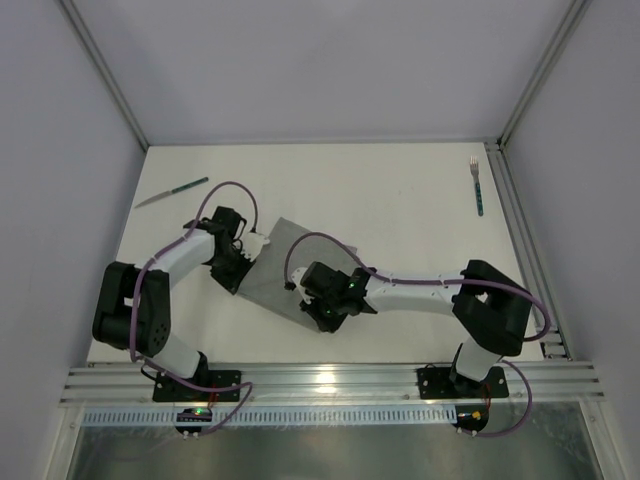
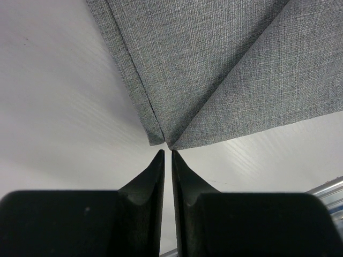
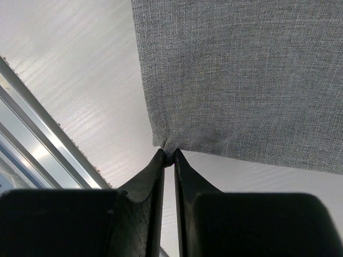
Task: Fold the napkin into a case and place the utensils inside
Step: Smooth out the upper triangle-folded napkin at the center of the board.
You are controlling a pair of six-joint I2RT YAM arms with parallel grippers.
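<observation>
The grey napkin [image 1: 283, 262] lies on the white table between my two grippers, one flap folded over so two edges meet in a seam [image 2: 214, 69]. My left gripper [image 1: 256, 246] [image 2: 166, 152] is at the napkin's left corner, its jaws drawn to a thin slit with the corner's point at the tips. My right gripper [image 1: 312, 300] [image 3: 168, 154] is shut on the napkin's near corner [image 3: 241, 75], where the cloth bunches between the tips. The knife [image 1: 172, 192] lies at the far left and the fork [image 1: 477, 185] at the far right, both apart from the napkin.
An aluminium rail [image 1: 320, 380] [image 3: 32, 139] runs along the table's near edge, close behind the right gripper. Enclosure walls and frame posts [image 1: 545, 70] bound the table on the other three sides.
</observation>
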